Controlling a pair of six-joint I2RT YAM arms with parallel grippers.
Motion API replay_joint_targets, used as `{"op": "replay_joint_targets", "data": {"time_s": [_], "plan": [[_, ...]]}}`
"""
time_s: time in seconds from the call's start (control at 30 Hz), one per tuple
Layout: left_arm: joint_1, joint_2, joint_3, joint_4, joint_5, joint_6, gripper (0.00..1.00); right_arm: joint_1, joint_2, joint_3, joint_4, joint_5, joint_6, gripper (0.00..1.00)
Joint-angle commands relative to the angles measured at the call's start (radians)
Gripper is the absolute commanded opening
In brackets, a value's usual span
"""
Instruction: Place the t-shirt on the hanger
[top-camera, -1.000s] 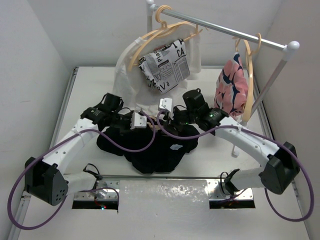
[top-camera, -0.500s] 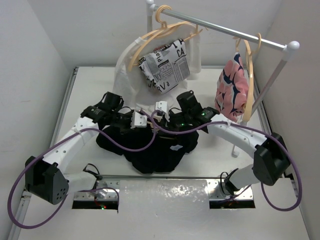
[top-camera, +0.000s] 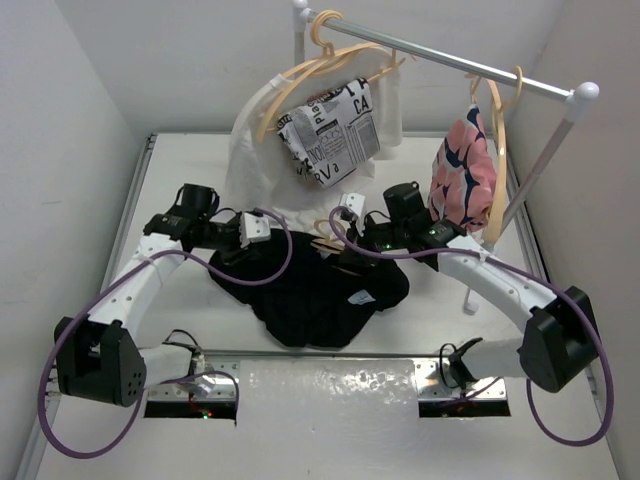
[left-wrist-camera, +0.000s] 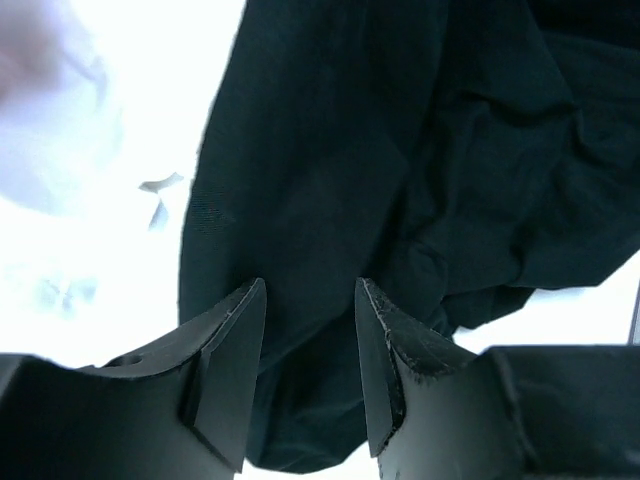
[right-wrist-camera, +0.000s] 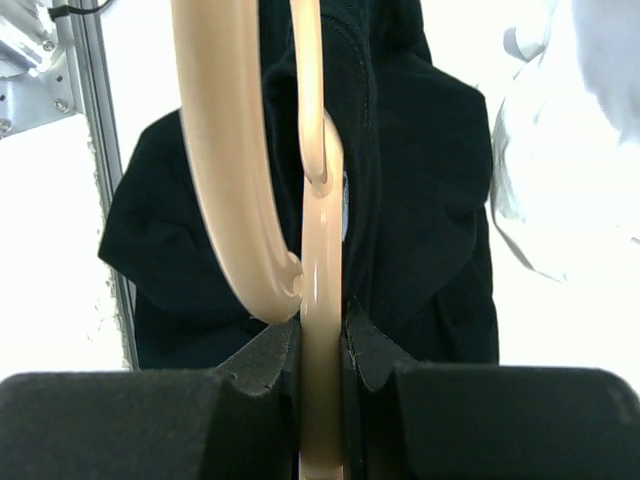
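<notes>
On counter (top-camera: 180, 170), centre: right hand (right-wrist-camera: 322, 325) clamped on hanger (right-wrist-camera: 318, 250); left hand (left-wrist-camera: 310, 300) parted above t-shirt (left-wrist-camera: 400, 150), gripping nothing. Advisable: pinch one fabric layer, hold hanger steady.

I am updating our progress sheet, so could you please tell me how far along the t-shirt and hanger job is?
Done: the right gripper is clamped on the hanger at the upper edge of the t-shirt. In hand: the left gripper hovers open over the shirt's left side, gripping nothing. Left: the shirt lies bunched on the table, and whether any hanger arm is inside it cannot be seen.
</notes>
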Motion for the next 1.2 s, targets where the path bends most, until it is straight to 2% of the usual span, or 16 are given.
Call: {"op": "replay_joint_targets", "data": {"time_s": [0.0, 0.03, 0.23, 0.3, 0.37, 0.4, 0.5, 0.57, 0.73, 0.87, 0.97, 1.0, 1.03, 1.07, 1.13, 1.17], "plan": [[-0.001, -0.033, -0.023, 0.080, 0.044, -0.025, 0.39, 0.002, -0.044, 0.004, 0.033, -0.012, 0.011, 0.00], [-0.001, -0.033, -0.027, 0.096, 0.061, -0.043, 0.43, 0.001, -0.050, 0.001, 0.034, -0.010, 0.014, 0.00], [-0.002, -0.035, -0.048, 0.143, 0.072, -0.135, 0.52, 0.001, -0.056, 0.016, 0.036, 0.021, 0.037, 0.00], [-0.004, -0.050, -0.075, 0.207, 0.072, -0.187, 0.56, 0.002, -0.055, 0.019, 0.039, 0.025, 0.041, 0.00], [-0.013, -0.059, -0.092, 0.274, 0.035, -0.322, 0.58, 0.002, -0.056, 0.018, 0.057, 0.018, 0.051, 0.00], [-0.028, -0.058, -0.105, 0.344, -0.040, -0.416, 0.61, 0.001, -0.058, 0.018, 0.070, 0.015, 0.064, 0.00], [-0.045, -0.056, -0.135, 0.475, -0.222, -0.572, 0.62, 0.001, -0.059, 0.022, 0.088, 0.010, 0.091, 0.00], [-0.054, -0.052, -0.148, 0.526, -0.279, -0.633, 0.63, 0.004, -0.059, 0.025, 0.099, 0.014, 0.117, 0.00], [-0.100, -0.021, -0.195, 0.648, -0.345, -0.750, 0.63, 0.011, -0.051, 0.028, 0.125, 0.022, 0.146, 0.00], [-0.102, 0.040, -0.186, 0.686, -0.320, -0.789, 0.63, 0.018, -0.050, 0.025, 0.133, 0.022, 0.158, 0.00], [-0.111, 0.080, -0.185, 0.696, -0.322, -0.804, 0.58, 0.019, -0.054, 0.021, 0.139, 0.021, 0.163, 0.00], [-0.111, 0.088, -0.185, 0.699, -0.335, -0.818, 0.39, 0.018, -0.054, 0.021, 0.139, 0.019, 0.163, 0.00], [-0.111, 0.097, -0.182, 0.702, -0.345, -0.821, 0.29, 0.018, -0.053, 0.022, 0.136, 0.019, 0.163, 0.00], [-0.110, 0.096, -0.178, 0.703, -0.356, -0.821, 0.12, 0.018, -0.051, 0.022, 0.133, 0.021, 0.163, 0.00], [-0.103, 0.080, -0.172, 0.698, -0.388, -0.822, 0.00, 0.018, -0.048, 0.022, 0.122, 0.022, 0.158, 0.00], [-0.088, 0.059, -0.172, 0.696, -0.402, -0.824, 0.00, 0.018, -0.048, 0.019, 0.111, 0.028, 0.157, 0.00]]}}
